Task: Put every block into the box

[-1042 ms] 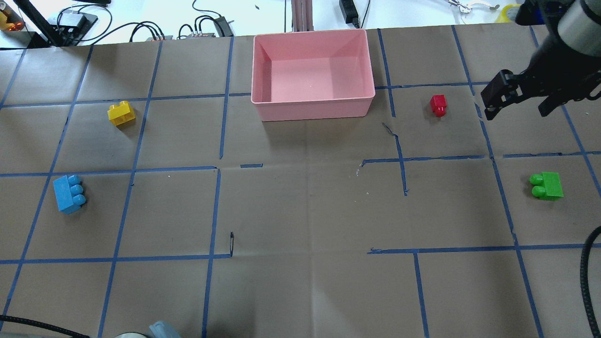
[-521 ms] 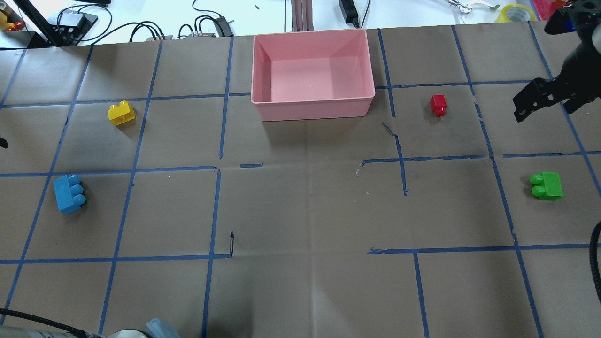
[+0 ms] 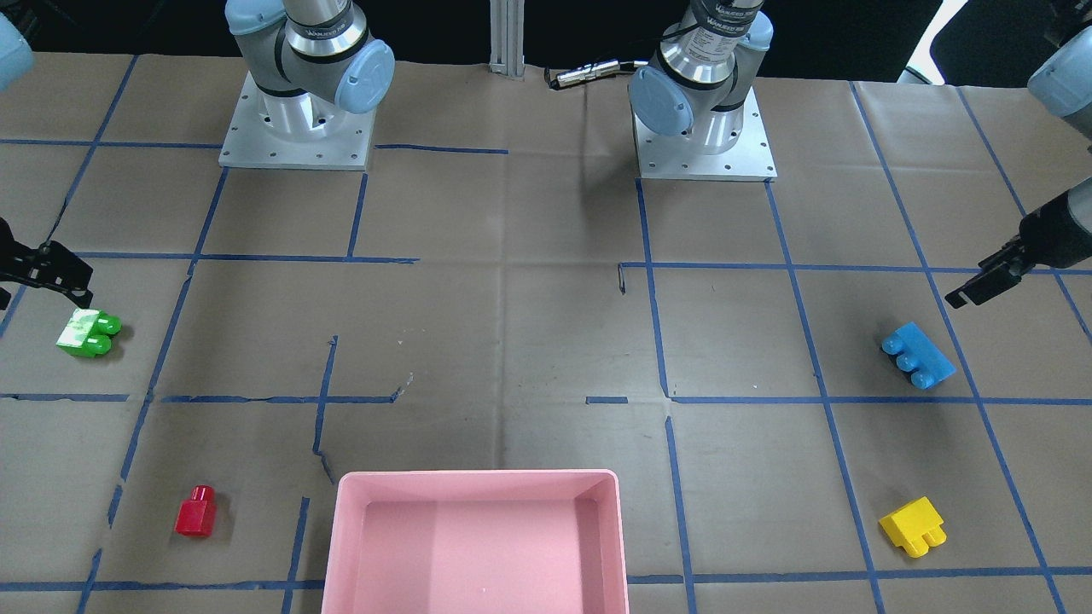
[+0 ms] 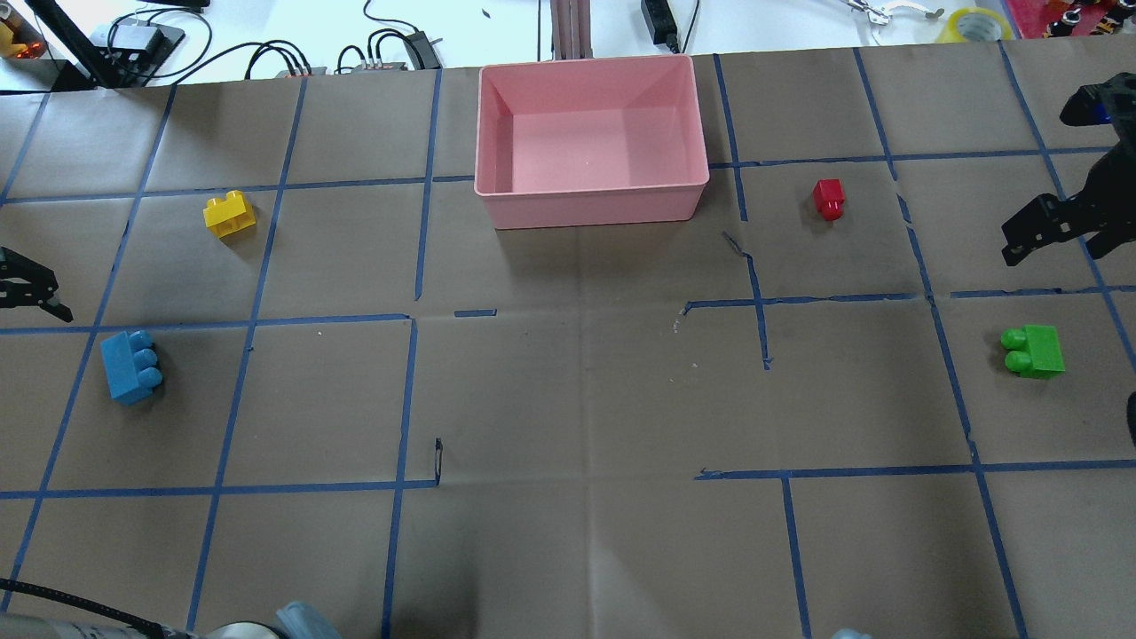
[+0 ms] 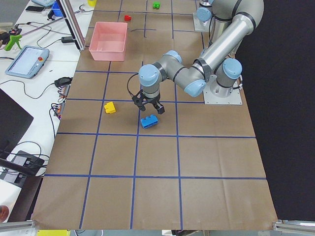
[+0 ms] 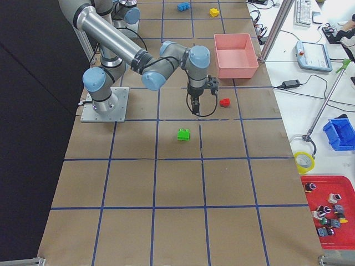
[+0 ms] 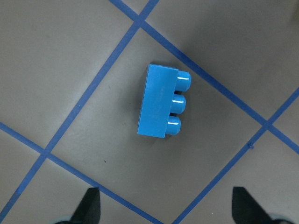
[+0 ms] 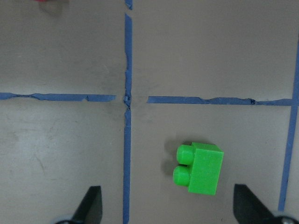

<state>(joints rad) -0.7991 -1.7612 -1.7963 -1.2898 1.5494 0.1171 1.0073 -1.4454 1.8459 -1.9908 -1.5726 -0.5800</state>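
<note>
The pink box (image 4: 590, 188) stands empty at the far middle of the table. The blue block (image 4: 130, 366) lies on its side at the left, and the yellow block (image 4: 229, 215) lies farther back. The red block (image 4: 828, 198) lies right of the box, and the green block (image 4: 1034, 351) lies on its side at the right. My left gripper (image 4: 27, 293) is open and empty, just beyond the blue block (image 7: 161, 102). My right gripper (image 4: 1034, 235) is open and empty, above the table beyond the green block (image 8: 201, 168).
Cables and electronics (image 4: 382, 53) lie along the far edge behind the box. A yellow tape roll (image 4: 974, 22) sits at the far right. Both arm bases (image 3: 297, 128) stand on the near side. Blue tape lines (image 4: 408, 319) grid the brown paper.
My right gripper has moved right and back toward the robot, away from the red block and closer to the green one. My left gripper has come into view at the left edge.
</note>
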